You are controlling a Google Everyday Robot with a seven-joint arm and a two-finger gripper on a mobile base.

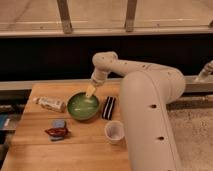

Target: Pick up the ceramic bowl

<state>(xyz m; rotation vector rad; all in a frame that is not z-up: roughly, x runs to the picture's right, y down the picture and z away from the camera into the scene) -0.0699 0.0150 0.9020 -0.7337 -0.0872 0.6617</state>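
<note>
Closest to me on the desk (30,150) stood a small white cup (114,131). A red packet (56,132) lay off to one side of it. Behind them sat the ceramic bowl (80,107), green and shiny, flat on the desk. A black box (108,107) lay just beside the bowl on one side, and a white tube (50,104) lay near it on the other. My gripper (90,91) hung over the far edge of the bowl. It was open wide and held nothing.

I thought a few things could go wrong. The bowl looked smooth and its rim thin, so if I pinched only a tiny bit of it, it might slip out and drop. If I came down crooked, I might tip the bowl or shove it into the black box. My big arm was close to the cup too, and could knock it over.
</note>
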